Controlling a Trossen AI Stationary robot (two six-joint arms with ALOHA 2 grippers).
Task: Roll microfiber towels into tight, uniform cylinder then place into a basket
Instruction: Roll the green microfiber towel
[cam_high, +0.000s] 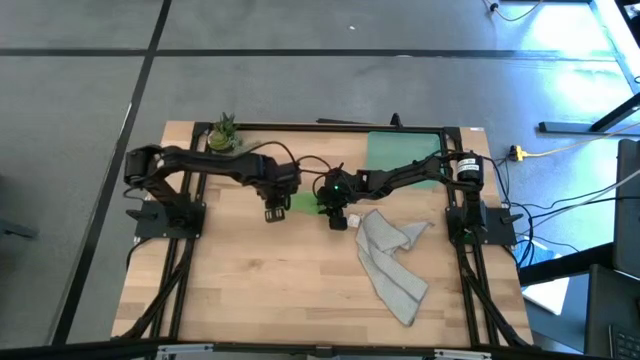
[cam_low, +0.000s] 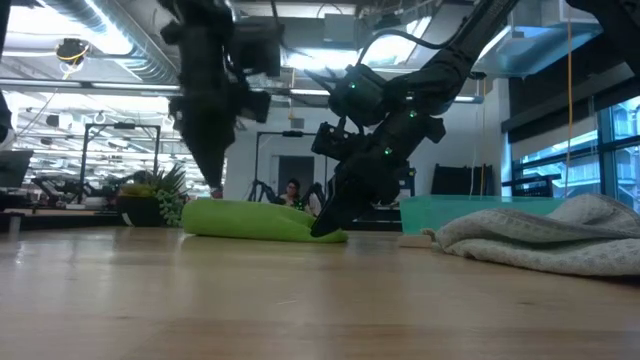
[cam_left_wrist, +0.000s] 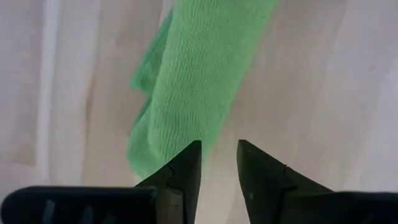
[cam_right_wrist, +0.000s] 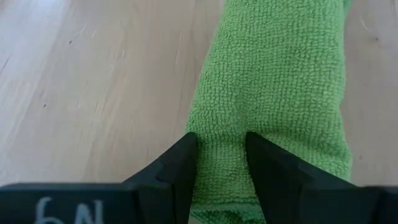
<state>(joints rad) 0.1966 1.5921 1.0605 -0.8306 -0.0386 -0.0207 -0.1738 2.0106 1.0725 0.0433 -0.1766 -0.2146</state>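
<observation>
High view: overhead, slanting down, whole pale wooden worktop and both arms. Low view: worktop height, level, facing the room behind. Left wrist view: steeply down, close. Right wrist view: closer still. All four share the rolled lime-green microfiber towel mid-worktop.
</observation>
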